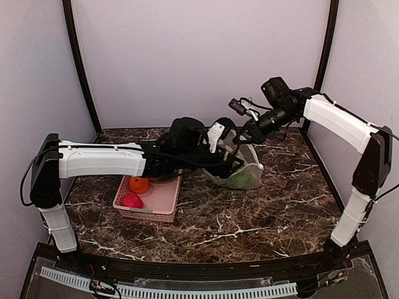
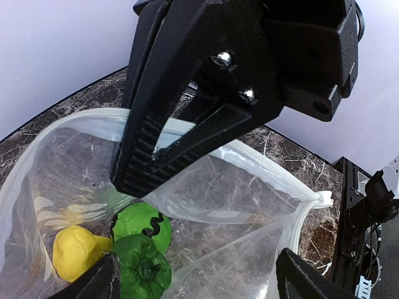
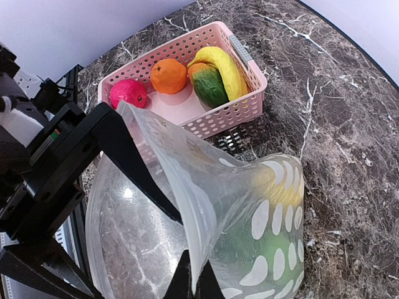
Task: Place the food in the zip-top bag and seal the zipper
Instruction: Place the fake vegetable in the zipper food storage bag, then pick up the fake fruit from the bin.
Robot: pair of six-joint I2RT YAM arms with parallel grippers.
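Note:
The zip-top bag (image 1: 247, 177) stands open on the table at centre right. My right gripper (image 1: 240, 138) is shut on its upper rim and holds the mouth up; the right wrist view shows its fingertips (image 3: 194, 281) pinching the rim. My left gripper (image 2: 199, 280) is open and empty, its fingers spread at the bag's mouth (image 1: 232, 163). Inside the bag lie a yellow lemon-like piece (image 2: 75, 249) and two green pieces (image 2: 144, 249). The zipper (image 2: 280, 174) runs along the open rim. The basket holds a banana (image 3: 223, 65), an orange (image 3: 169, 75), a green piece (image 3: 209, 88) and a magenta-red piece (image 3: 128, 93).
The pink slotted basket (image 1: 163, 200) sits left of the bag, under my left forearm. The enclosure's white walls close the back and both sides. The marble table (image 1: 249, 224) extends in front of the bag and basket.

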